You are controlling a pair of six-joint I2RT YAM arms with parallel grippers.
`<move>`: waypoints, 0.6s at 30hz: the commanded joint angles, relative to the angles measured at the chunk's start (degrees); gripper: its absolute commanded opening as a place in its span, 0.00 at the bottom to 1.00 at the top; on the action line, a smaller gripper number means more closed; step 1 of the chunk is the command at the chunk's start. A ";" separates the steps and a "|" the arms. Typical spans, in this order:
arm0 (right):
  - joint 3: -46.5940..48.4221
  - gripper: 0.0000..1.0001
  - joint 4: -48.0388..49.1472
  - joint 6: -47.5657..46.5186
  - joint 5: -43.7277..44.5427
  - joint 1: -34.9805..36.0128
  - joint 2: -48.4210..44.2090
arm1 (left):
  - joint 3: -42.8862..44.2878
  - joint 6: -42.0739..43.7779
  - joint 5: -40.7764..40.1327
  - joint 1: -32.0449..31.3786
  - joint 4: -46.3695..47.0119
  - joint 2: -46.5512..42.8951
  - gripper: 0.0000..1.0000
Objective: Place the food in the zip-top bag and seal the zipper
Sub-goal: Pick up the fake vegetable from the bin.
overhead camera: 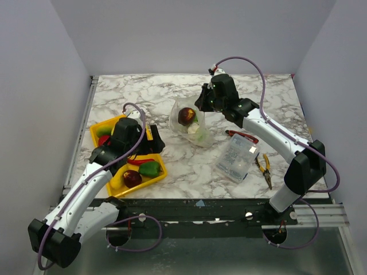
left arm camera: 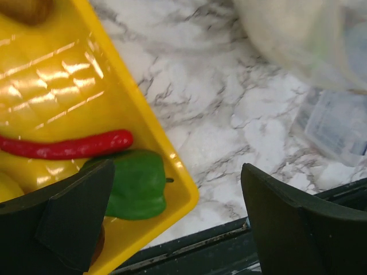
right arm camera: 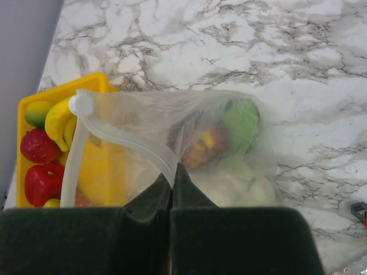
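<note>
The clear zip-top bag (overhead camera: 194, 122) stands mid-table, mouth open toward the left. Inside it are a dark red fruit (overhead camera: 186, 116), a green ball (right arm camera: 242, 119) and whitish cauliflower (overhead camera: 195, 132). My right gripper (overhead camera: 200, 105) is shut on the whitish zipper strip (right arm camera: 121, 139) at the bag's mouth, its jaws pinched together (right arm camera: 172, 169). My left gripper (overhead camera: 153, 141) is open and empty (left arm camera: 178, 175) above the near right corner of the yellow tray (left arm camera: 57, 86). Below it lie the red chili (left arm camera: 69, 146) and the green pepper (left arm camera: 137, 183). Banana (right arm camera: 54, 117) and red fruits (right arm camera: 38, 145) stay in the tray.
A clear plastic box (overhead camera: 237, 157) lies right of the bag. Yellow-handled pliers (overhead camera: 264, 166) and a red-handled tool (overhead camera: 241, 136) lie near it. The table's front edge is close below the tray.
</note>
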 commanded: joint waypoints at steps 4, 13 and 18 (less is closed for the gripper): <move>0.47 0.01 0.76 0.19 -2.31 -0.20 1.17 | -6.68 -9.42 -6.33 -0.21 -6.37 0.80 0.90; 0.83 0.00 0.85 0.35 -2.44 -0.25 1.21 | -7.48 -6.65 -14.52 -4.95 -8.45 9.14 0.99; 0.76 0.01 0.69 0.56 -2.68 -0.24 1.37 | -6.57 -7.04 -17.57 -7.60 -9.25 15.42 0.99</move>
